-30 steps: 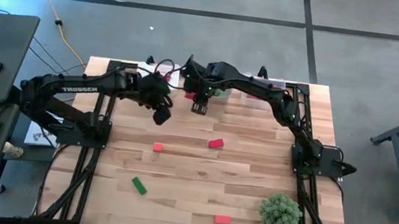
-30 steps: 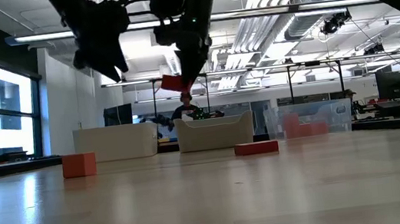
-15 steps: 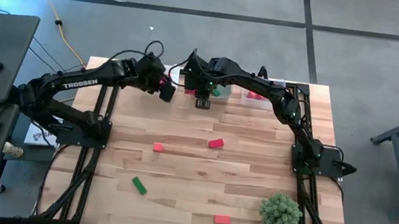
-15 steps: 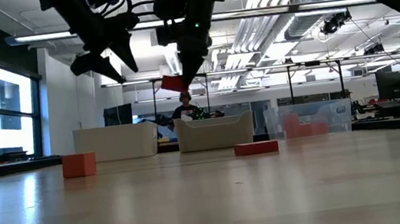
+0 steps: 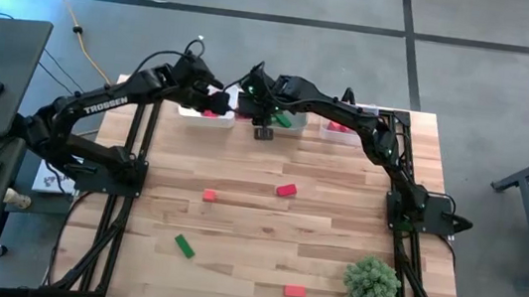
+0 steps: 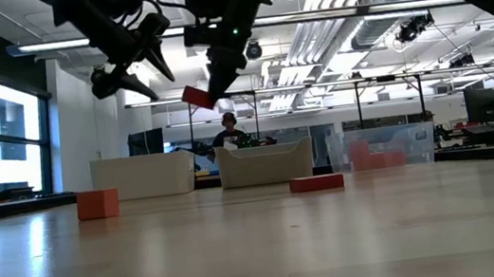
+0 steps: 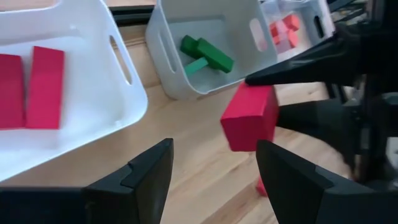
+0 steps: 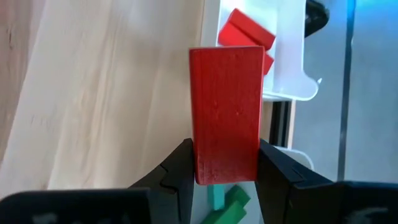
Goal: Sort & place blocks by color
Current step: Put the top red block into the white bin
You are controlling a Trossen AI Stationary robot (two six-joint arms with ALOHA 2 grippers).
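My right gripper [image 8: 227, 169] is shut on a crimson red block [image 8: 226, 112] and hangs over the table just near of the white bins, between the left bin [image 7: 74, 118] and the middle bin [image 7: 186, 87]. My left gripper [image 7: 211, 180] is open and holds nothing, above the left bin's near right corner [image 5: 217, 105], facing the held block [image 7: 249, 118]. Two red bars [image 7: 43, 87] lie flat in the left bin, green blocks [image 7: 205, 55] in the middle bin, coral ones [image 7: 285, 30] in the clear right bin. My right gripper pinches the red block between its two fingers [image 8: 177, 168] by one end [image 8: 226, 167], coming from above and pointing down. The rest of the block sticks out past the fingertips. It is lifted clear of the table and tilted [image 6: 197, 97].
Loose on the table lie a red block [image 5: 287, 189], a coral cube [image 5: 209, 195], a green bar [image 5: 183, 246] and a red block [image 5: 294, 292]. A bushy green plant [image 5: 371, 283] stands near the near right corner. The three bins line the far edge.
My left gripper has swung from over the table toward the far edge, up to the left bin. My right gripper has shifted a little toward the far left, and the red block in it now hangs more tilted.
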